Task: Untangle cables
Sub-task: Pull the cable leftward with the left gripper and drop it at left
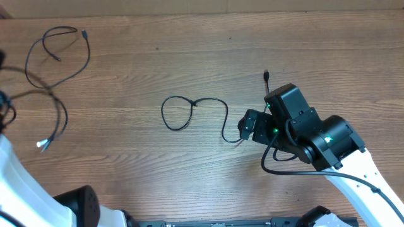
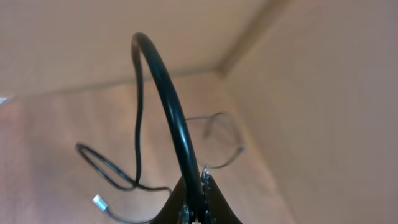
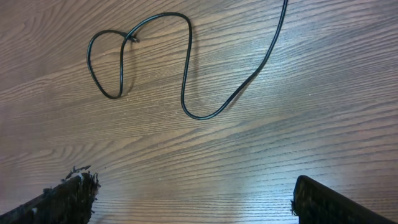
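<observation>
So the cables here are thin, floppy and basically weightless. I reckon they'll drag and flop rather than hold any shape, and the black jacket looks a bit slick. I'd pinch the cord itself just short of a plug, not the tiny silvery tip. One cable lies alone mid-counter: a small loop crossing itself, then a wavy run toward the right hand, with its plug poking out on the far side of that hand. The right hand is spread wide above the counter, nothing between its fingers, with the cord lying ahead of it. The other cables sit by the far left corner and along the left edge, apart from each other, one silver tip showing. The left hand is pressed together, pinching one of those cords, which arches up out of it while the rest trails down to the counter. No boxes, trays or bins in sight, so nothing to sort into. My guess is the self-crossing loop is the spot to tease open.
</observation>
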Controlling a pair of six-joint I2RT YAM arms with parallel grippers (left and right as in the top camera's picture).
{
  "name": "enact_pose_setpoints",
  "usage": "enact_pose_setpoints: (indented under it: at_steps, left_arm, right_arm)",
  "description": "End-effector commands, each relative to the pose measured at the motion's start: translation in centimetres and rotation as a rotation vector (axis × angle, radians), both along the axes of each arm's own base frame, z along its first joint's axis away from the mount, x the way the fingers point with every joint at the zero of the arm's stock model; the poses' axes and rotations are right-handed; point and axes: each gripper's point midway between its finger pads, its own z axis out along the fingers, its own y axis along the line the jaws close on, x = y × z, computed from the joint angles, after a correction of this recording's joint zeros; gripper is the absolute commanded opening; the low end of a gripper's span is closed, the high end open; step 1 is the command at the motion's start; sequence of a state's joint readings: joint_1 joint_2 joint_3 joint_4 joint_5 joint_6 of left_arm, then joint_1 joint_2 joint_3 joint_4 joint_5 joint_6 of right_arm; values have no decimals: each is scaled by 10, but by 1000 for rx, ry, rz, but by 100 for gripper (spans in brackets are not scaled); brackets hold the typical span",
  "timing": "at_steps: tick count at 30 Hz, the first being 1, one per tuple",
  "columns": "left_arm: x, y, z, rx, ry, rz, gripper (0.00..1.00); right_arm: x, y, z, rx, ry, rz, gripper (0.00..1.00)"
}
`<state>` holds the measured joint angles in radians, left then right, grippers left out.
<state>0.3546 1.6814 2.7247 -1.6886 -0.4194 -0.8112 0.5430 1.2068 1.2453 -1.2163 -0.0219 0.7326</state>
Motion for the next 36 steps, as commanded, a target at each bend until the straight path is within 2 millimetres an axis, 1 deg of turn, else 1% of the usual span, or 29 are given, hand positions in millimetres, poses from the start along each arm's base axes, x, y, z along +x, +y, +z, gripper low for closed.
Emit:
enact_pose_setpoints:
  at_steps: [1,3,5,6,7,8,9,11,12,15,16,19,20,21,23,24,26,27,28,29,30,32,34,35,36]
  left_arm:
    - [-2,24,-39,-190,25,65,4]
    - [-14,47,-72,-316,45,213,5]
    - [-26,62,-99,-407,54,364,5]
    - [-35,71,-120,-465,56,498,4]
    - [-39,76,-131,-492,56,565,4]
    - [-39,82,-143,-506,59,605,4]
    - [-35,86,-150,-506,61,606,4]
    - [-9,107,-174,-473,52,550,4]
    - [0,113,-183,-466,41,542,4]
    - [20,131,-203,-446,1,534,4]
    - [27,140,-211,-430,-9,539,4]
    - [36,157,-231,-399,2,566,4]
    - [40,163,-242,-397,18,574,5]
    - [46,169,-259,-405,47,577,8]
    - [53,174,-286,-425,98,578,9]
    - [55,176,-303,-442,134,585,9]
    - [55,180,-336,-474,202,601,7]
    - [52,183,-349,-486,230,614,7]
    - [49,186,-358,-491,251,624,7]
    - [45,189,-366,-501,265,638,11]
    - [38,192,-373,-515,281,653,25]
    - [32,193,-378,-559,280,659,78]
    - [31,192,-378,-615,253,642,92]
    - [37,187,-375,-695,202,594,98]
    - [43,181,-375,-754,168,556,100]
  right_arm:
    - [3,1,7,12,-18,-7,100]
    - [3,1,7,11,-18,-7,100]
    - [3,1,7,11,-18,-7,100]
    - [3,1,7,11,-18,-7,100]
    - [3,1,7,11,-18,-7,100]
    - [3,1,7,12,-18,-7,100]
    - [3,1,7,11,-18,-7,100]
    - [3,1,7,12,-18,-7,100]
    - [3,1,7,12,-18,-7,100]
    - [3,1,7,11,-18,-7,100]
    - [3,1,7,12,-18,-7,100]
    - [3,1,7,12,-18,-7,100]
    - [3,1,7,12,-18,-7,100]
    - [3,1,7,12,-18,-7,100]
    - [3,1,7,12,-18,-7,100]
    - [3,1,7,12,-18,-7,100]
    - [3,1,7,12,-18,-7,100]
    - [3,1,7,11,-18,-7,100]
    - [3,1,7,12,-18,-7,100]
    - [3,1,7,11,-18,-7,100]
    - [3,1,7,11,-18,-7,100]
    - [3,1,7,12,-18,-7,100]
    - [3,1,7,12,-18,-7,100]
    - [3,1,7,12,-18,-7,100]
    - [3,1,7,11,-18,-7,100]
